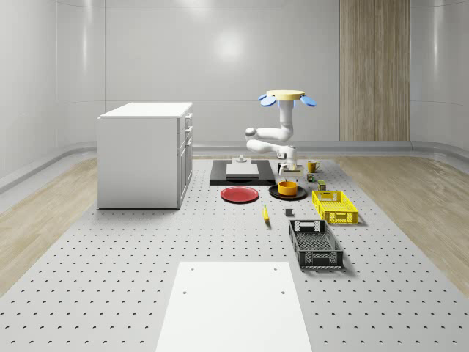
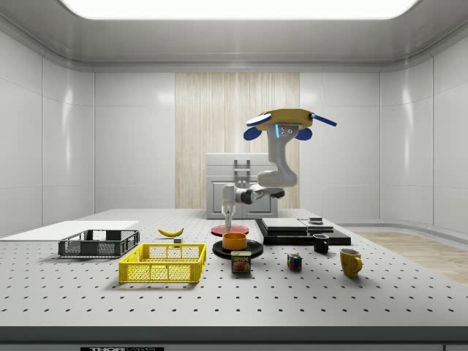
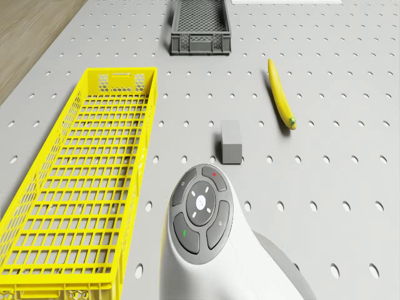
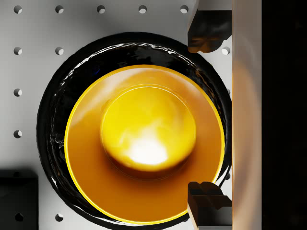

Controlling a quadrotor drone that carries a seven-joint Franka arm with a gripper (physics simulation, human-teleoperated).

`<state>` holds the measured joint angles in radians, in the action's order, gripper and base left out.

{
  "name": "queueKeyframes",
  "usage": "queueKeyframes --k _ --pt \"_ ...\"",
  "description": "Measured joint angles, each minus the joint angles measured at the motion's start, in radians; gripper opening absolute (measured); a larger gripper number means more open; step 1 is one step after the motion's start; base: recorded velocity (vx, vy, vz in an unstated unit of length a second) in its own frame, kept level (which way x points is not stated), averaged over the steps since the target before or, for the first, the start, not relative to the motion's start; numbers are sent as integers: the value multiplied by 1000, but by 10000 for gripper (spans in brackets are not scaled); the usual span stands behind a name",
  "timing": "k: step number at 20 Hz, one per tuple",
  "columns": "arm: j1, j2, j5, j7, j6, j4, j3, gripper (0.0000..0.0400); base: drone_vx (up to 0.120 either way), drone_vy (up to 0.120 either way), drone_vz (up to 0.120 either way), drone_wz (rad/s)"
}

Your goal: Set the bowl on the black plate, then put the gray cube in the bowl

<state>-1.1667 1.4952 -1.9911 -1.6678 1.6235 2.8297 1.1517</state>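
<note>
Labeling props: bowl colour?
Orange-yellow bowl, clearest in the wrist view, sitting on the black plate.

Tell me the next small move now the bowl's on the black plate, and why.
Probably lift the pincer straight up off the bowl. The bowl already sits on the black plate, with the fingertips spread at its rim. The drone hovers above, and the gray cube waits beside the yellow crate.

I'm working in a simulated robotics lab: a large grey perforated tabletop [image 1: 110, 293] like an optical breadboard, bare glossy white wall panels [image 2: 66, 146], a pale wood-slat wall strip [image 1: 374, 70], and a white drawer cabinet [image 1: 143, 154].
</note>
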Motion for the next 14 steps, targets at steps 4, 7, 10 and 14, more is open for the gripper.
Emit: queueKeyframes --k 4,7,10,14 --pt "1 -2 0 1 -2 1 1 399 120 -120 0 0" --pt "2 -3 0 1 -3 1 1 400 120 -120 0 0" --pt "2 -4 0 1 -5 1 1 400 120 0 0 0" --pt "3 -5 -1 2 -6 1 1 400 120 0 0 0"
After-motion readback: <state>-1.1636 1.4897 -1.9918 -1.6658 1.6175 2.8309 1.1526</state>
